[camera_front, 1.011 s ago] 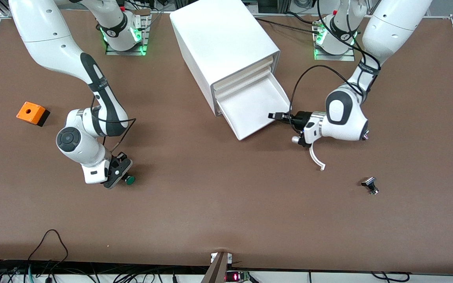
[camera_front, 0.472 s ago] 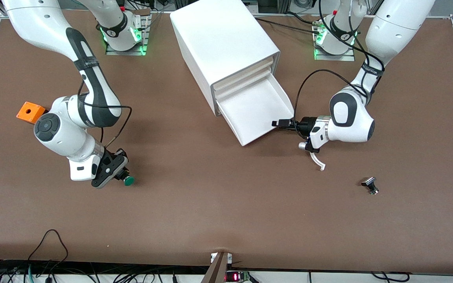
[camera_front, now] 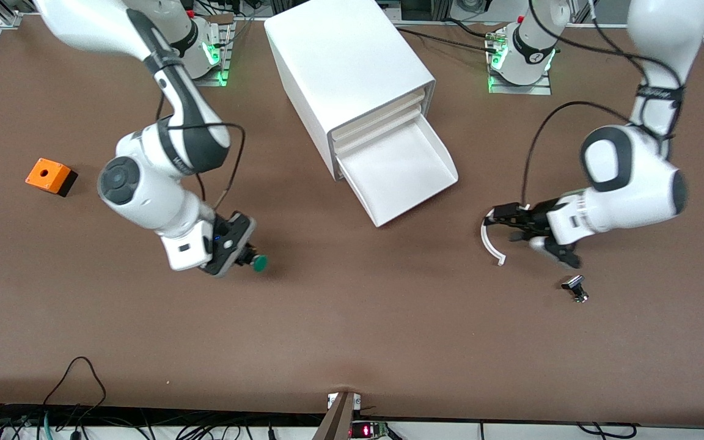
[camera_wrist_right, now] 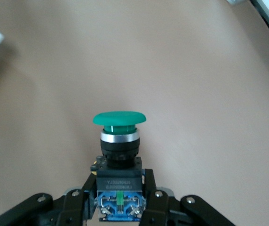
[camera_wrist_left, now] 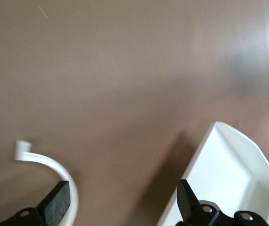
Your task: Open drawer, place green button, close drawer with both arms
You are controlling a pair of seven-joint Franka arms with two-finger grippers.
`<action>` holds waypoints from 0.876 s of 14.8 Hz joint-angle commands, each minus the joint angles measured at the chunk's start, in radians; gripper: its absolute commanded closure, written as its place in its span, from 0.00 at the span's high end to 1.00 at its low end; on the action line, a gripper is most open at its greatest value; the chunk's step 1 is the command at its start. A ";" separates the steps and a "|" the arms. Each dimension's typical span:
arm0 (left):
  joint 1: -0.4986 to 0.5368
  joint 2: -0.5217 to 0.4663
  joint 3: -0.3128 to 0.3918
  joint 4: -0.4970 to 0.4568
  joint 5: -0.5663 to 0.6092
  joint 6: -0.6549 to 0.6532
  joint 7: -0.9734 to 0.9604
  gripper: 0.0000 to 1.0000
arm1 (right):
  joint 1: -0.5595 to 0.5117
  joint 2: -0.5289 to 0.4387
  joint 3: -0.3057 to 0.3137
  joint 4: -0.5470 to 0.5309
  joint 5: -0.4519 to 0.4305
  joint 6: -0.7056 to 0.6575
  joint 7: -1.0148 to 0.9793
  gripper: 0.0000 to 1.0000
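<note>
The white cabinet [camera_front: 352, 73] stands at the middle of the table. Its lowest drawer [camera_front: 410, 183] is pulled out and empty; a corner of it shows in the left wrist view [camera_wrist_left: 228, 174]. My right gripper [camera_front: 243, 253] is shut on the dark body of the green-capped button [camera_front: 259, 263] and holds it over bare table between the orange box and the drawer. In the right wrist view the button [camera_wrist_right: 119, 118] sits between the fingers of my right gripper [camera_wrist_right: 119, 188]. My left gripper [camera_front: 502, 221] is open and empty beside the drawer, toward the left arm's end, as its own view [camera_wrist_left: 122, 207] shows.
A white curved strip [camera_front: 490, 244] lies on the table under the left gripper; it also shows in the left wrist view [camera_wrist_left: 54, 162]. A small black component [camera_front: 575, 287] lies nearer the front camera than the strip. An orange box with a hole [camera_front: 51, 176] sits at the right arm's end.
My right gripper has lifted the button and carried it toward the cabinet. My left gripper has let go of the drawer's front corner and drawn back toward the left arm's end; the drawer stays open.
</note>
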 commanded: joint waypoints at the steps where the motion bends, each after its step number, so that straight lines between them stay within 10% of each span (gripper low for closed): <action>1: 0.055 -0.118 0.000 -0.016 0.125 0.002 -0.006 1.00 | 0.061 0.023 0.016 0.091 0.010 -0.073 0.004 0.24; 13: 0.032 -0.349 0.098 0.148 0.606 -0.501 -0.391 1.00 | 0.305 0.172 0.108 0.293 -0.249 -0.097 -0.089 0.23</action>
